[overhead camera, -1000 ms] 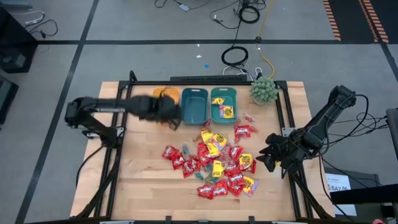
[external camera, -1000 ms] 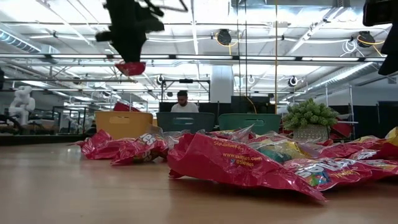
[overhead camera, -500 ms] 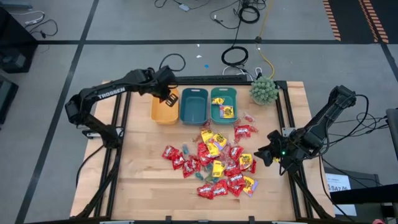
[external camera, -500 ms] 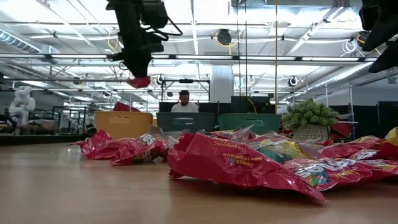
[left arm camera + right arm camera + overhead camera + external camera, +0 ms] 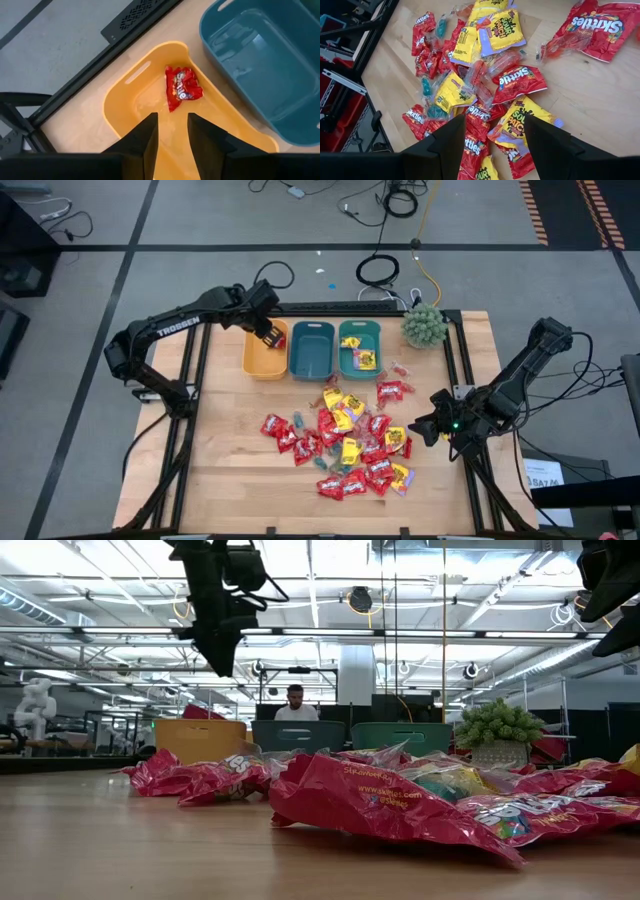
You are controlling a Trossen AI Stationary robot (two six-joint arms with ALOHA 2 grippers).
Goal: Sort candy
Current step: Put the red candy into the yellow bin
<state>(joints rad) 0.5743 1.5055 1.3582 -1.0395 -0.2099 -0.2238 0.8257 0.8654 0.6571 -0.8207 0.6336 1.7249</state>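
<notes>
Left wrist view: left end effector (image 5: 171, 131) open and empty over orange bin (image 5: 125, 100), red packet (image 5: 182, 89) inside; next, fetch another from the pile (image 5: 345, 442).

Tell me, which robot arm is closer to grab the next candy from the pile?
Probably the right. Its gripper hangs open beside the candy pile, fingers apart. The left gripper is over the orange bin.
</notes>
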